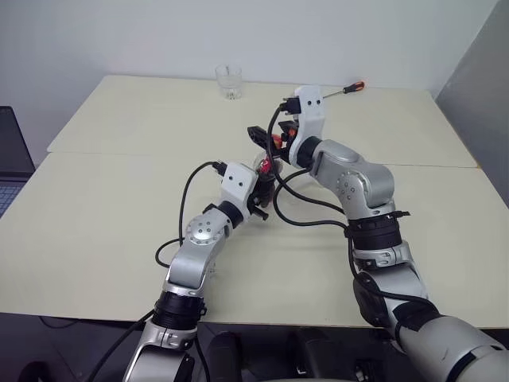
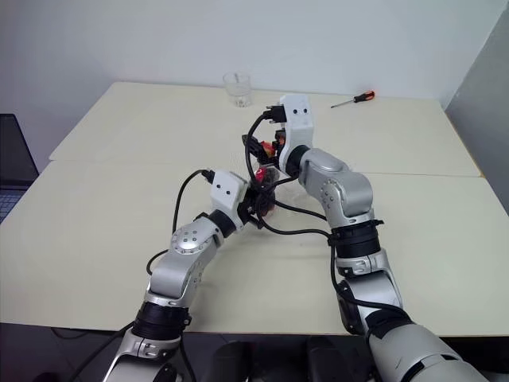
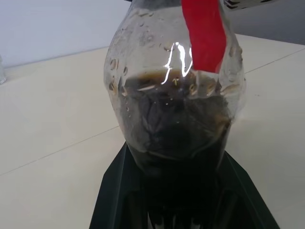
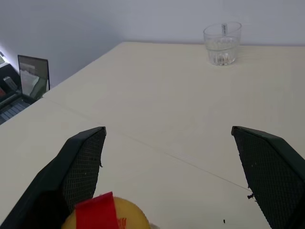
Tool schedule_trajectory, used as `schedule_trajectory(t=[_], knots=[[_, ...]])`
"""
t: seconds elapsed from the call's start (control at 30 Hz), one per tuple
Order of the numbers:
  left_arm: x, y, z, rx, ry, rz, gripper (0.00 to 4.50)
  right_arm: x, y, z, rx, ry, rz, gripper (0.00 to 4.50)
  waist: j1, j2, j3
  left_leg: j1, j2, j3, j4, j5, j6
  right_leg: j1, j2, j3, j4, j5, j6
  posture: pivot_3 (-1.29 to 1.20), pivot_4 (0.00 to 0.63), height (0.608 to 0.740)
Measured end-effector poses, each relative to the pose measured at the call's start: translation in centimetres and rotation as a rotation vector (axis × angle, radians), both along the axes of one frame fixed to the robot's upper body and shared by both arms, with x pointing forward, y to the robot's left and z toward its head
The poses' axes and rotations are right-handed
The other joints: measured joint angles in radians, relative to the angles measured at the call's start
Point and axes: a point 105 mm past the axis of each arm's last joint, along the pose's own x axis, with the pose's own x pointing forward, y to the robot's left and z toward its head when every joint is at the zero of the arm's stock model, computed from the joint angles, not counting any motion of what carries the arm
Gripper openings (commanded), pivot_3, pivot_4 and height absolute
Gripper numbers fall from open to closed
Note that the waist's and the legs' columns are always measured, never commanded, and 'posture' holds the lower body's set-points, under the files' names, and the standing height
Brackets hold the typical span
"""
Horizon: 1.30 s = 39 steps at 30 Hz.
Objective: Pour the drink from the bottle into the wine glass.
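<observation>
Bottle first, since it sits closest to me: my left gripper has its jaws pinched tight on the round body, low down, holding it upright above the table so the drink stays level inside, filling roughly the lower half. The red label strip runs up toward the neck. I judge this low grip is deliberate, as it leaves the top free.

Just above that, my right gripper hangs with its jaws spread wide, one finger on either side of the yellowish cap, not touching it. The reason for this, I think, is that the cap must come off before anything can be poured, so one hand steadies while the other comes in to twist.

Farther off, near the back edge of the table, stands a short clear tumbler, well apart from both my hands. A screwdriver with a red handle lies to its right. I cannot place the wine glass from here, so pouring has not begun.
</observation>
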Motion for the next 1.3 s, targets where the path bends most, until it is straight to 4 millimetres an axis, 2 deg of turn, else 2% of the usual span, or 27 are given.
schedule_trajectory(t=[0.27, 0.6, 1.3], knots=[[0.0, -0.1, 0.0, 0.001, 0.000, -0.005, 0.90, -0.1, -0.5, 0.3, 0.058, 0.029, 0.005, 4.50, 0.000, 0.000, 0.000, 0.000, 0.000, 0.000, 0.000, 0.000, 0.000, 0.000, 0.000, 0.000, 0.000, 0.000, 0.000, 0.00, 0.150, 0.740], [-0.1, -0.2, -0.1, 0.007, 0.003, -0.010, 0.90, -2.1, -1.9, -0.5, 0.061, 0.036, 0.014, 4.50, 0.001, 0.000, 0.000, 0.000, 0.000, -0.001, 0.000, 0.000, 0.000, 0.000, 0.000, 0.000, 0.000, 0.000, 0.000, 0.00, 0.150, 0.740], [0.0, -0.6, -0.3, 0.010, 0.011, -0.022, 0.90, -4.8, -4.4, -1.6, 0.085, 0.054, 0.031, 4.50, 0.002, 0.000, 0.000, 0.000, 0.000, -0.001, 0.000, 0.000, 0.000, 0.000, 0.001, 0.000, 0.000, 0.000, 0.000, 0.00, 0.150, 0.740]])
